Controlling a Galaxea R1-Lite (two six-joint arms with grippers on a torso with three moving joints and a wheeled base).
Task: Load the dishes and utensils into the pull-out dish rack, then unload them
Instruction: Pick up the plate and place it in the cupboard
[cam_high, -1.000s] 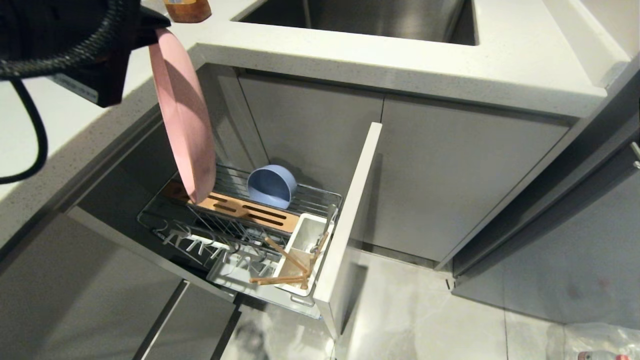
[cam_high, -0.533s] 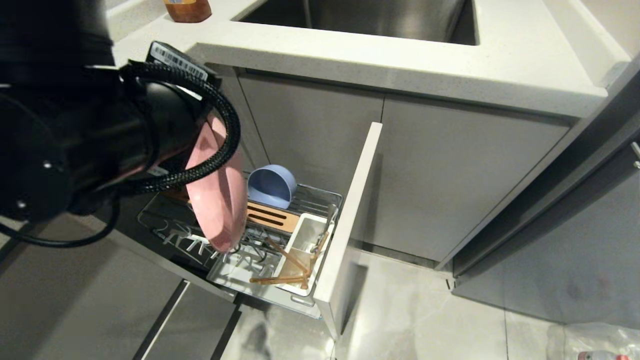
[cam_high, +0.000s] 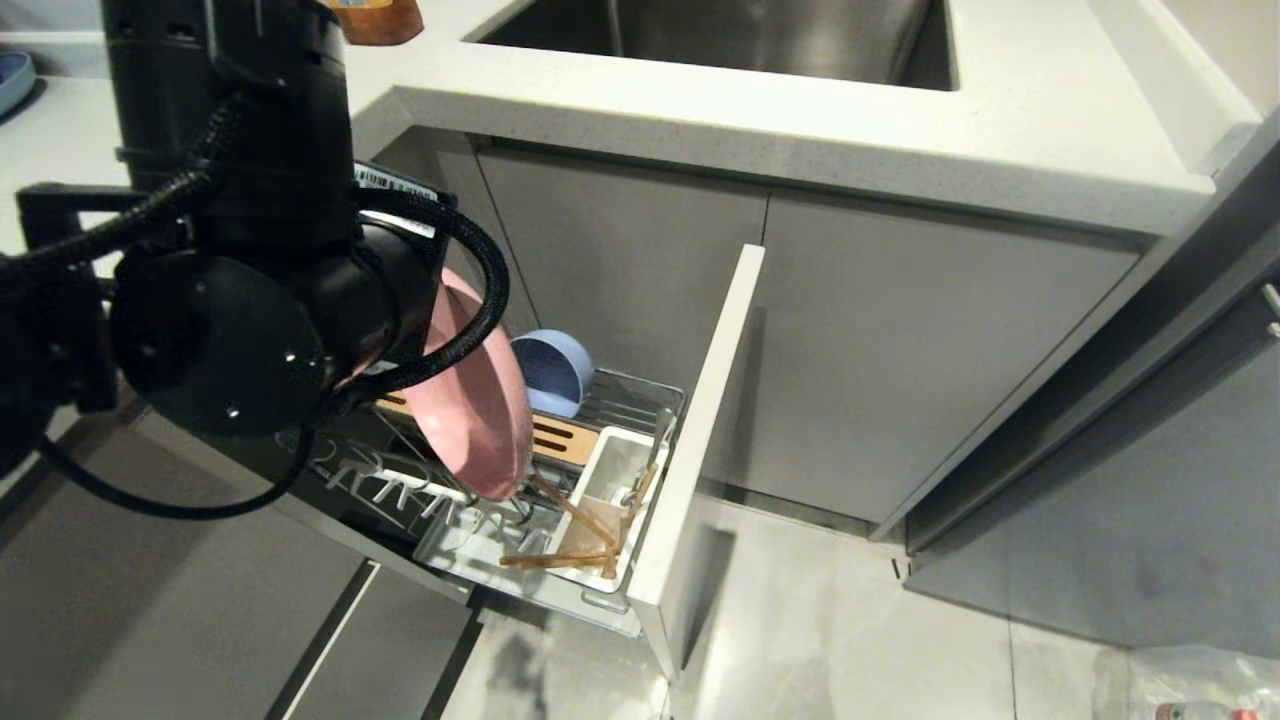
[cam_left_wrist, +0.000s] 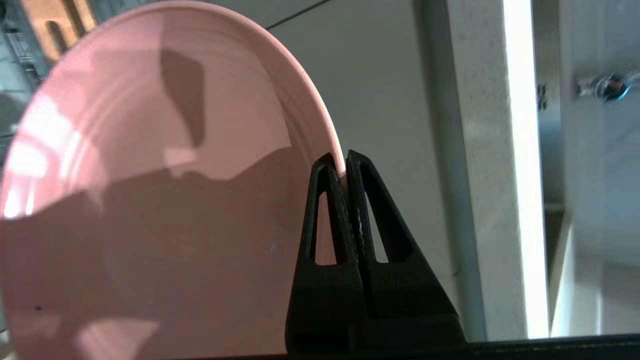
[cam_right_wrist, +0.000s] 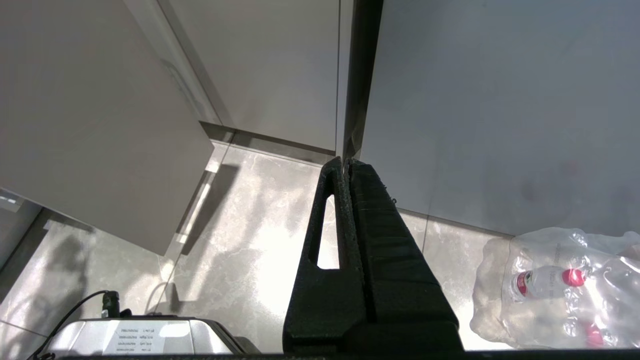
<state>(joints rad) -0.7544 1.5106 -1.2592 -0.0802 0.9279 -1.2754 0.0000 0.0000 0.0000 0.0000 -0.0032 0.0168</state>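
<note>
The white tabletop (cam_high: 800, 130) with its sink (cam_high: 720, 40) spans the top of the head view, grey cabinet doors below it. The rack (cam_high: 640, 400) stands pulled out from the cabinet, its pale front panel (cam_high: 700, 440) edge-on toward the camera. The left arm (cam_high: 230, 300) fills the left of that view, bulky and black, above the rack's rear half.

The plate (cam_high: 480, 410) is pink and stands tilted on edge over the wire basket, its lower rim down near the wire prongs beside the brown slotted strip (cam_high: 560, 440); whether it touches them cannot be told. The left gripper (cam_left_wrist: 346, 162) has its fingers (cam_left_wrist: 320, 200) clamped on the plate's rim, one on each face.

The blue bowl (cam_high: 550, 370) lies on its side at the back of the basket, just behind the plate. The white caddy (cam_high: 600, 500) sits by the front panel and holds the chopsticks (cam_high: 570, 520), leaning crossed, and the spoon (cam_high: 655, 445), upright.

The right gripper (cam_right_wrist: 346, 165) hangs over the floor beside a cabinet, far from the rack, fingers pressed together on nothing. A pack of bottles (cam_right_wrist: 555, 285) lies on the floor nearby.
</note>
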